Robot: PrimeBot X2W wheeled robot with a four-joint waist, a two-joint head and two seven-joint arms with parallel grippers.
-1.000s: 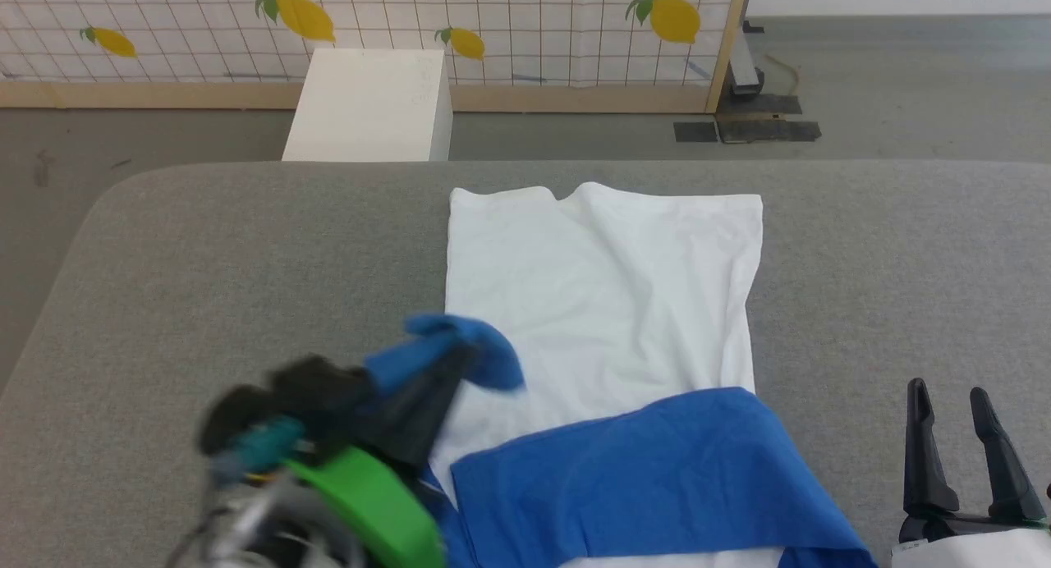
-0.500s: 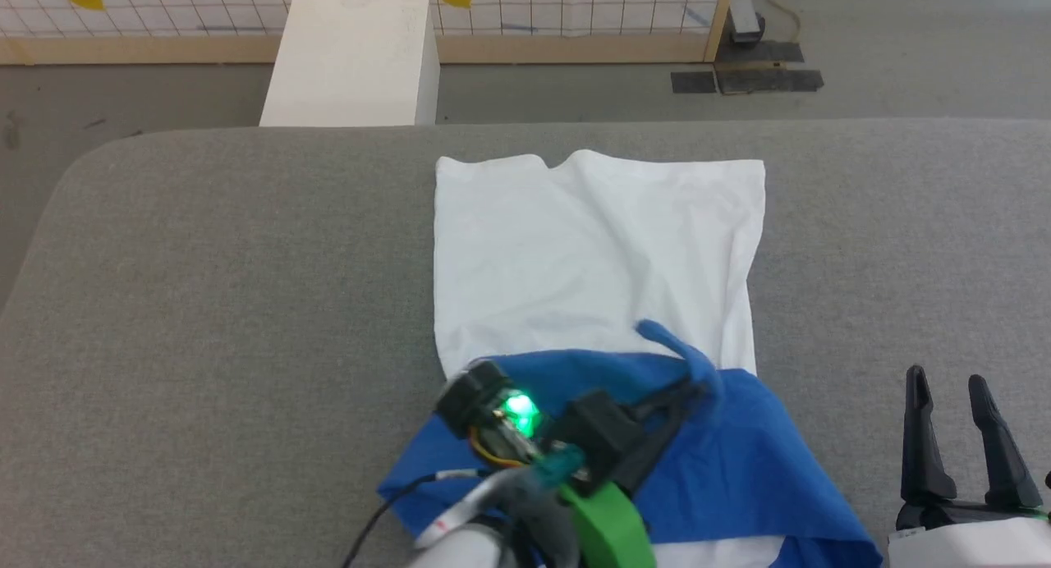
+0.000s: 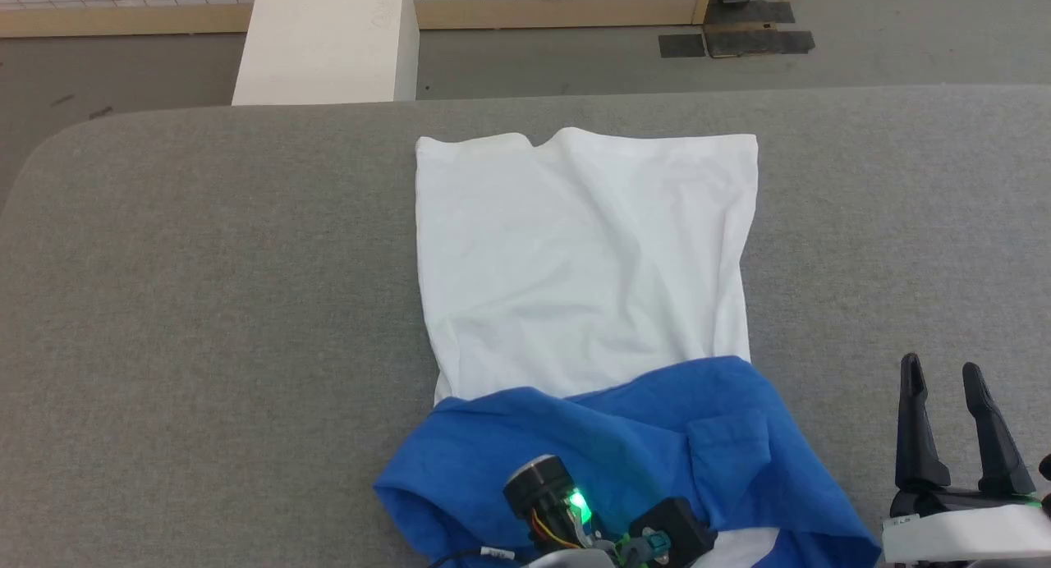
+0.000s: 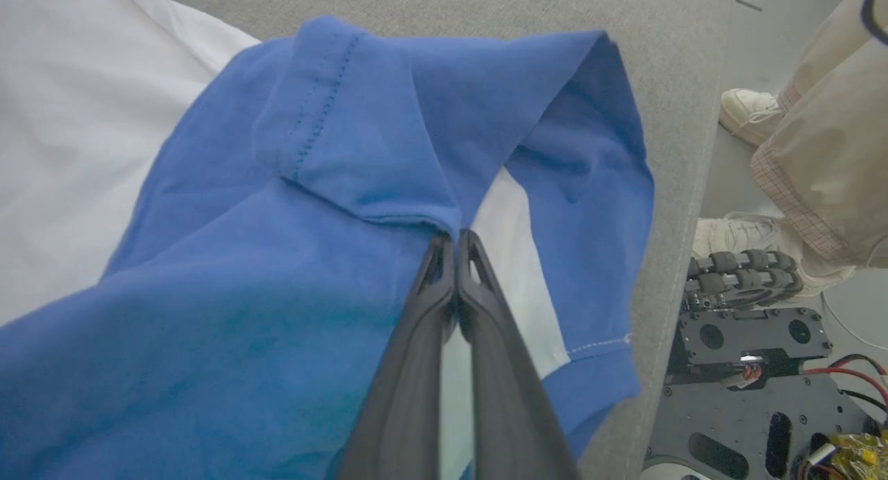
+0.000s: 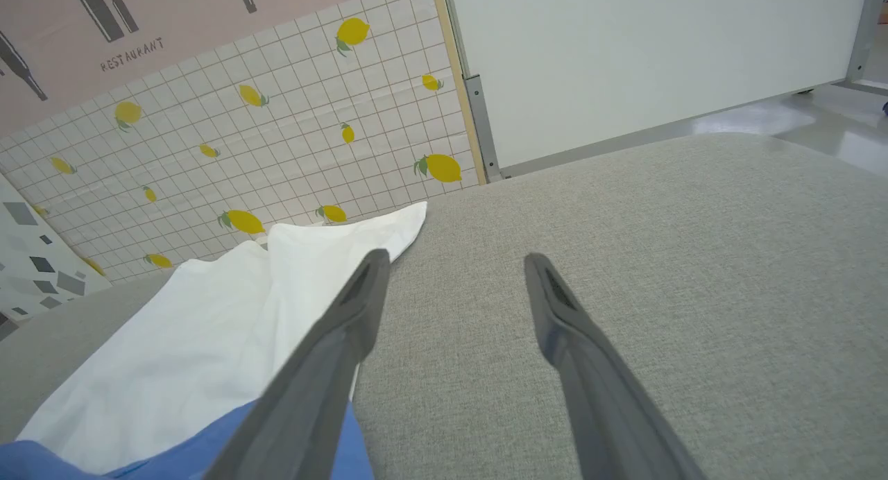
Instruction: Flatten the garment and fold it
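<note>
Left fingers (image 4: 420,341) clenched on a blue fold of the garment (image 3: 575,248) — right fingers (image 3: 915,424) spread empty, just beside it.

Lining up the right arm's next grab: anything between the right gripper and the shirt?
Nothing visible. Only bare grey table separates the right gripper, jaws open, from the blue edge of the garment. The left gripper is pinching a blue sleeve fold, not in that gap.
</note>
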